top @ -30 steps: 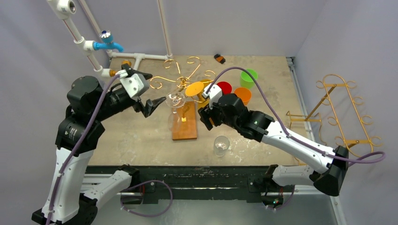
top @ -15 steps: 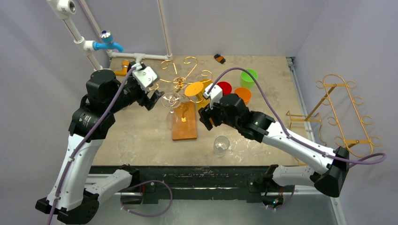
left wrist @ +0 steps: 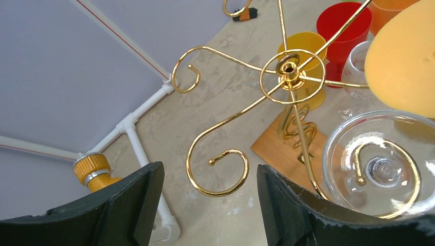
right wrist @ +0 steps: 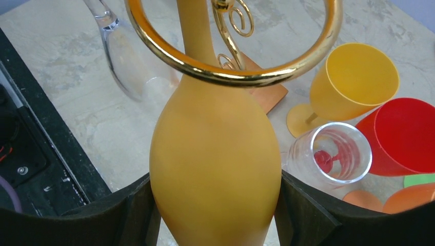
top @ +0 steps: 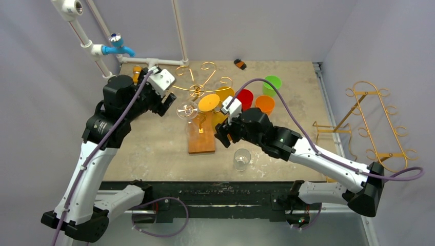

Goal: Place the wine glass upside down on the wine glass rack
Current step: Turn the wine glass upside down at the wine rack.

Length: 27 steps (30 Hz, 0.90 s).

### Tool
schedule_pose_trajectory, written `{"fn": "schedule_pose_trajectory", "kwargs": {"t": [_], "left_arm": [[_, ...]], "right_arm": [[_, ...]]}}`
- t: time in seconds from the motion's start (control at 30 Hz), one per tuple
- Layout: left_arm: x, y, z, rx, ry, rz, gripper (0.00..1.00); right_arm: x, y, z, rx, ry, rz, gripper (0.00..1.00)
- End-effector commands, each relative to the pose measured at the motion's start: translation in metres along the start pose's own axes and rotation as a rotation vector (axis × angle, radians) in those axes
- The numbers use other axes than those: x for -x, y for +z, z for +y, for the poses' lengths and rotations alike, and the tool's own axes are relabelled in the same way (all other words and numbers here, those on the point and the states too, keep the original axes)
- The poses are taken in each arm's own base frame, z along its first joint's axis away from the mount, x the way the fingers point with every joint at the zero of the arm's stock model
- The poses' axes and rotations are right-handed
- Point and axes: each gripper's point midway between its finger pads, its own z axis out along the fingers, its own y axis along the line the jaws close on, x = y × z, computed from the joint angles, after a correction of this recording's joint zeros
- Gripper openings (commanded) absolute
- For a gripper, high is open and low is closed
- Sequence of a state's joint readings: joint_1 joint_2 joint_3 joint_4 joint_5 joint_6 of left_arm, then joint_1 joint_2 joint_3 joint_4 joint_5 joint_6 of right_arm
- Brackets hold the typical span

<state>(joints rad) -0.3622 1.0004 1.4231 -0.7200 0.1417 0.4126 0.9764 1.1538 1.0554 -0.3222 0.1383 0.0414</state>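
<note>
An orange wine glass [right wrist: 215,154] hangs upside down, its foot [top: 211,102] on top. My right gripper [right wrist: 215,210] is shut on its bowl, one finger pressed to each side. A gold loop [right wrist: 231,66] of the wine glass rack [top: 197,91] circles the stem just above the bowl. A clear wine glass [left wrist: 377,164] hangs foot-up in a neighbouring loop. My left gripper [left wrist: 208,205] is open and holds nothing. It hovers over an unoccupied curl [left wrist: 218,171] on the rack's left side.
The rack stands on a wooden base [top: 201,139]. To its right are a yellow glass [right wrist: 354,82], red [top: 245,96], orange [top: 265,104] and green [top: 272,84] cups. A clear tumbler [top: 241,159] stands near the front edge. White pipes [top: 149,61] run along the back left. A second gold rack [top: 379,123] sits at the right.
My left arm has swung from beside the clear glass down and back toward the rack's left curls, its jaws narrowing a little. The right gripper and orange glass shifted slightly.
</note>
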Motion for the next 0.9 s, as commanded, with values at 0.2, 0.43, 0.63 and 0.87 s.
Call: {"fn": "schedule_pose_trajectory", "kwargs": {"t": [0.2,0.43,0.63,0.87], "left_arm": [[-0.019,0.008,0.011,0.077,0.008,0.068,0.69],[-0.024,0.011,0.013,0.09,0.009,0.082,0.68],[-0.022,0.011,0.014,0.094,0.01,0.075,0.68],[-0.019,0.008,0.015,0.096,0.01,0.064,0.67]], "right_arm": [[0.019,-0.016,0.0,-0.006,0.029,-0.132,0.0],[0.014,-0.02,-0.001,-0.01,0.064,-0.166,0.0],[-0.001,-0.004,0.003,-0.006,0.113,-0.116,0.07],[-0.019,0.006,0.01,0.013,0.193,-0.11,0.58]]}}
